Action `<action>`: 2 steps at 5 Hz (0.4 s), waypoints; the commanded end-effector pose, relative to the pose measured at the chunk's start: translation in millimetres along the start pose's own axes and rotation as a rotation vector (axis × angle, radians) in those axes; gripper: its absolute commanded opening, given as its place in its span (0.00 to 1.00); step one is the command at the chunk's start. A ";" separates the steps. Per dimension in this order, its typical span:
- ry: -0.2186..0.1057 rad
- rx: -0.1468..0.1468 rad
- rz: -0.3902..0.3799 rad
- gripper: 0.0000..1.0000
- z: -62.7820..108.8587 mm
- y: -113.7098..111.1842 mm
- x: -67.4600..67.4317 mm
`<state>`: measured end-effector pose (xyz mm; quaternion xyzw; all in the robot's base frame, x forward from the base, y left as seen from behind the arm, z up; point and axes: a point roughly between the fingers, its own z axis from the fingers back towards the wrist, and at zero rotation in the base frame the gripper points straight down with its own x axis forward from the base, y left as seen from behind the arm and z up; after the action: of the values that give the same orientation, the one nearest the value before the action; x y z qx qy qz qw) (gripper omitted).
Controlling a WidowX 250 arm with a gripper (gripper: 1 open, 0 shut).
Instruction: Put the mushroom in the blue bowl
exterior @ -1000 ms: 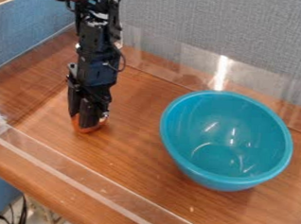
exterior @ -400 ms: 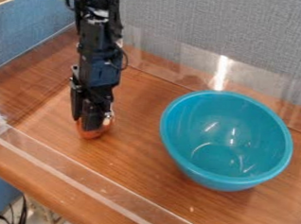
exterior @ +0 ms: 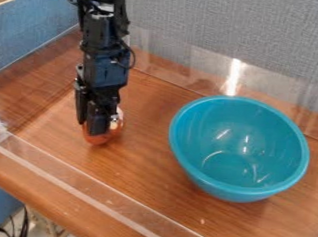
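Observation:
The mushroom [exterior: 106, 136] shows as a small orange-brown and cream shape between the black fingers of my gripper [exterior: 101, 128], which is shut on it. The arm comes straight down from above at the left of the wooden table. The mushroom sits low, at or just over the tabletop; I cannot tell if it touches. The blue bowl [exterior: 239, 185] stands empty and upright to the right, a clear hand's width away from the gripper.
A clear plastic wall [exterior: 65, 181] runs along the table's front edge, and another stands behind at the back [exterior: 218, 66]. A blue box [exterior: 27, 28] stands at the far left. Bare wood [exterior: 140, 155] lies between gripper and bowl.
The gripper, still holding the mushroom, has drifted slightly to the right toward the bowl. The bowl has not moved.

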<state>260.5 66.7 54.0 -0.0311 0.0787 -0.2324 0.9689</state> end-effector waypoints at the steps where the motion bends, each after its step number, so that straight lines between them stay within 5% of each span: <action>1: -0.075 0.051 0.011 0.00 26.6 6.4 -1.6; 2: -0.080 0.050 0.008 0.00 28.0 5.8 -1.9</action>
<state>260.2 67.6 61.2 -0.0326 0.0686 -0.2366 0.9686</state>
